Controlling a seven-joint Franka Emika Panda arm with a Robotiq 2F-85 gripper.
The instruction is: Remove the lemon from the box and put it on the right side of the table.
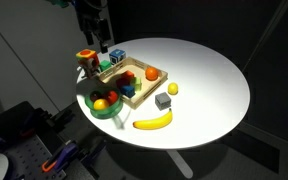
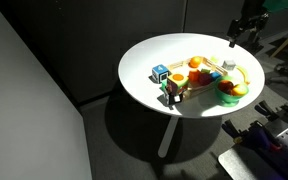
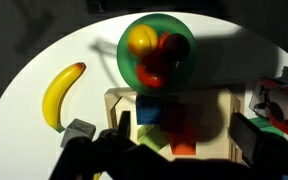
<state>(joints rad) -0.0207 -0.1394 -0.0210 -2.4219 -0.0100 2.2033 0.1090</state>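
Observation:
The lemon (image 1: 172,89) is a small yellow fruit that lies on the white table (image 1: 209,80), outside the box and next to a small grey cube (image 1: 163,101). The wrist view shows only a sliver of it. The light-wood box (image 1: 134,95) holds coloured blocks and an orange fruit (image 1: 151,72). It also shows in the wrist view (image 3: 219,105). My gripper (image 3: 189,135) hangs open and empty above the box, with one finger over each side of it. In an exterior view it is high over the box's far end (image 1: 95,47).
A green bowl (image 3: 122,55) of fruit touches the box's end. It also shows in an exterior view (image 1: 94,110). A banana (image 1: 152,121) lies near the table's front edge. Small coloured toys (image 1: 87,58) stand behind the box. The table's edge drops off all round.

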